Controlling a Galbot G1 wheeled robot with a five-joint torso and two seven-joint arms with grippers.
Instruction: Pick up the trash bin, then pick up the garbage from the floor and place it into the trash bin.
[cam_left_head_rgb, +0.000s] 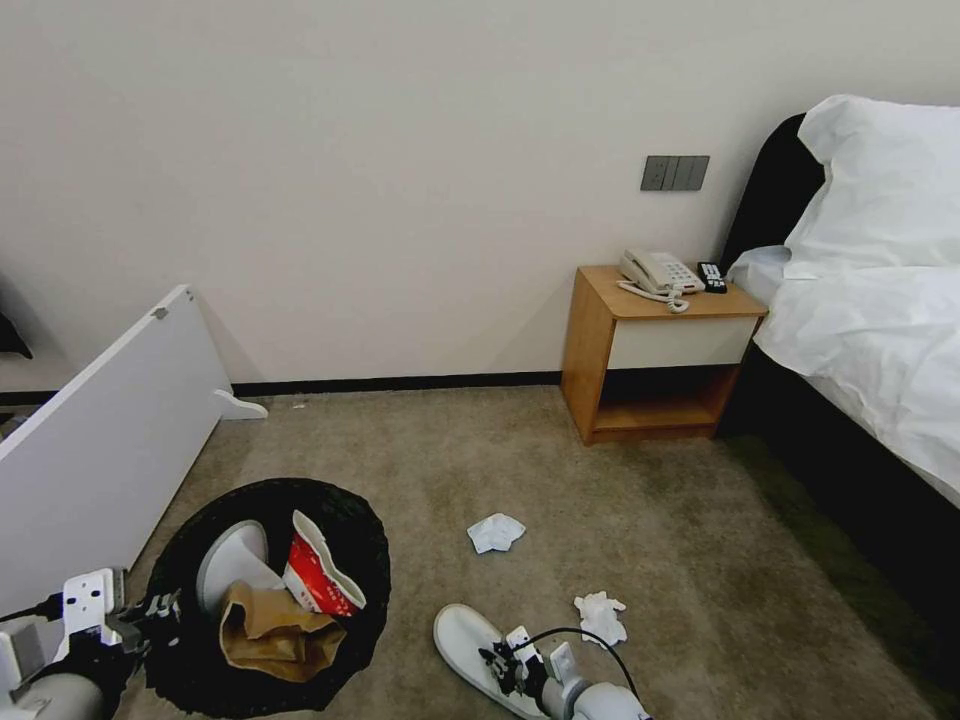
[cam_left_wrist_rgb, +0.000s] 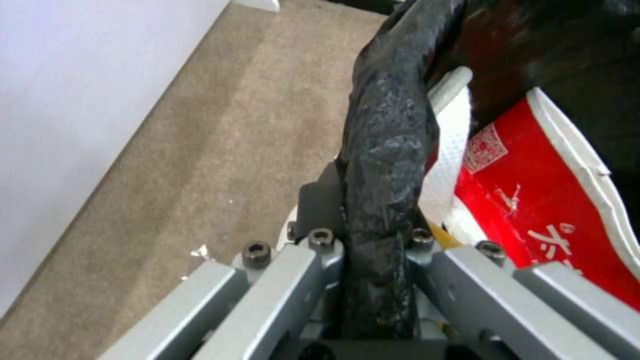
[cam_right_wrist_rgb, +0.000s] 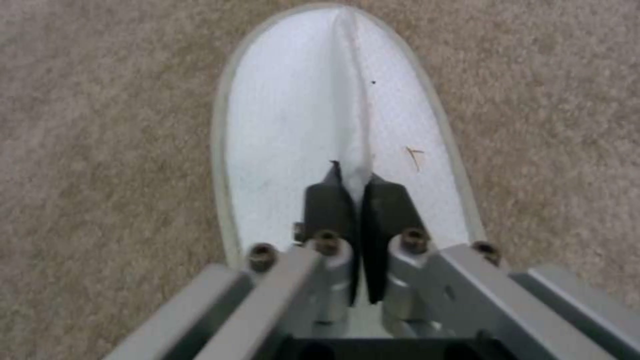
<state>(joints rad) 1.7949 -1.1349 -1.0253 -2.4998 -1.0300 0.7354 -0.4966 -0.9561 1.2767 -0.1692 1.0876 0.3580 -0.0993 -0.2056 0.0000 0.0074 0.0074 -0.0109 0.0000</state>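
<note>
right fingers (cam_right_wrist_rgb: 390, 210) pinch the slipper (cam_right_wrist_rgb: 300, 110) fabric; left gripper (cam_left_wrist_rgb: 373, 235) clamps the trash bin (cam_left_head_rgb: 350, 520) rim.

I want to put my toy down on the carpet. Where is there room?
Bare floor lies between the white board, the nightstand and the tissues. More lies beside the bed. It is crowded low down: trash bin, left gripper, and right gripper pinching a slipper.
</note>
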